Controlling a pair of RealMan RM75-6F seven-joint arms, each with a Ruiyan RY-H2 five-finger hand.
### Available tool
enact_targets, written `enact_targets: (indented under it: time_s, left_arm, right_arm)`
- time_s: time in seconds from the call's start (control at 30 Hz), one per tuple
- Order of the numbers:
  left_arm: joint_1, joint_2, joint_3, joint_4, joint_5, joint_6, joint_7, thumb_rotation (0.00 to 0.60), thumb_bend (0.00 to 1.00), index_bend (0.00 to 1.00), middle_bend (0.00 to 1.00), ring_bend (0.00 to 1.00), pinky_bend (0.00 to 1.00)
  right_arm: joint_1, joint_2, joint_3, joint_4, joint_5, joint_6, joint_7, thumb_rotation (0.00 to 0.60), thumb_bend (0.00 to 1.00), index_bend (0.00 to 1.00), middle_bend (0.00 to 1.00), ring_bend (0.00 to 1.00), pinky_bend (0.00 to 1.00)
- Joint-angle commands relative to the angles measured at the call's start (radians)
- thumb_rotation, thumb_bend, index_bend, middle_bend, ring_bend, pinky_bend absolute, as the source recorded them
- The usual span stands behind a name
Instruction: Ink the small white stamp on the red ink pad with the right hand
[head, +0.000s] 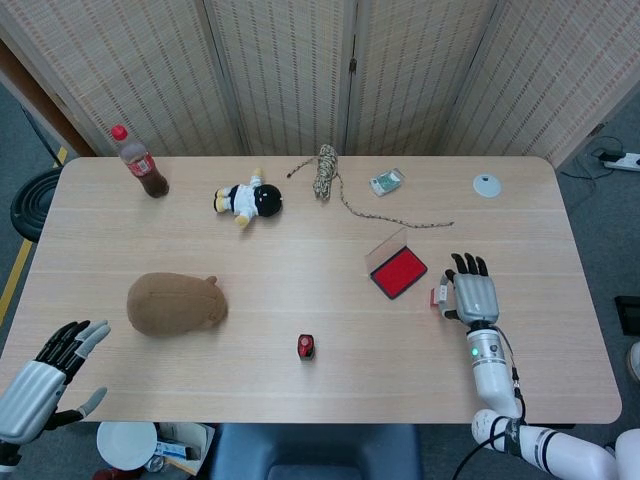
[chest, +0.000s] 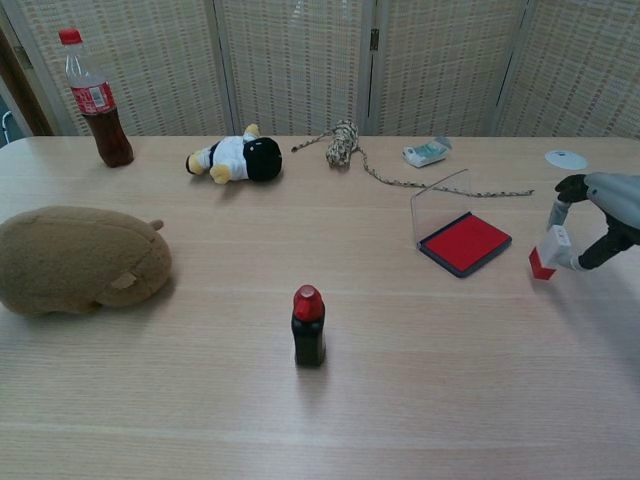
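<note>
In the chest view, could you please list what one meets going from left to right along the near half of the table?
Brown plush → small red-capped bottle → red ink pad → small white stamp → right hand.

Silver hands with black fingers
The right hand (head: 470, 297) has a silver back, a green light at the wrist and a white forearm; the left hand (head: 45, 372) matches, with grey-tipped fingers.
</note>
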Motion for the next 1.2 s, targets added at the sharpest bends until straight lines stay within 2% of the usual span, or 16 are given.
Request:
enact_targets:
  time_s: [0.03,0.13,0.47,0.77,1.0,1.2]
  left_arm:
    - [-0.001,-0.001,-0.002,-0.004,-0.005,-0.004,0.004,0.6,0.34,0.0,0.0,0.0,0.06]
    - [-0.002,-0.001,-0.001,-0.006,-0.005,-0.007,0.009,0.6,0.34,0.0,0.0,0.0,0.06]
    - [-0.009,0.004,-0.008,-0.001,-0.025,-0.017,-0.019,0.6,0.34,0.0,0.0,0.0,0.06]
    - [-0.018,0.012,-0.015,0.008,-0.039,-0.022,-0.062,0.6,0.34,0.0,0.0,0.0,0.06]
    - [-0.02,0.014,-0.018,0.023,-0.046,-0.02,-0.09,0.6,0.34,0.0,0.0,0.0,0.06]
    - [-0.013,0.016,-0.018,0.026,-0.04,0.0,-0.097,0.6,0.34,0.0,0.0,0.0,0.06]
  right_arm:
    - [0.012,0.012,0.024,-0.018,0.015,-0.006,0.005,0.6,0.26,0.68,0.11,0.0,0.0]
    - [0.035,0.005,0.045,-0.003,0.044,-0.041,0.014,0.6,0.26,0.68,0.11,0.0,0.0]
    - [0.121,-0.075,0.104,0.139,0.118,-0.141,0.058,0.6,0.26,0.69,0.13,0.0,0.0]
    - [0.18,-0.114,0.127,0.201,0.15,-0.186,0.065,0.6,0.26,0.69,0.14,0.0,0.0]
    - [0.214,-0.124,0.126,0.202,0.161,-0.164,0.014,0.6,0.26,0.69,0.14,0.0,0.0]
    - [0.256,-0.103,0.121,0.149,0.205,-0.12,-0.124,0.6,0.27,0.69,0.14,0.0,0.0]
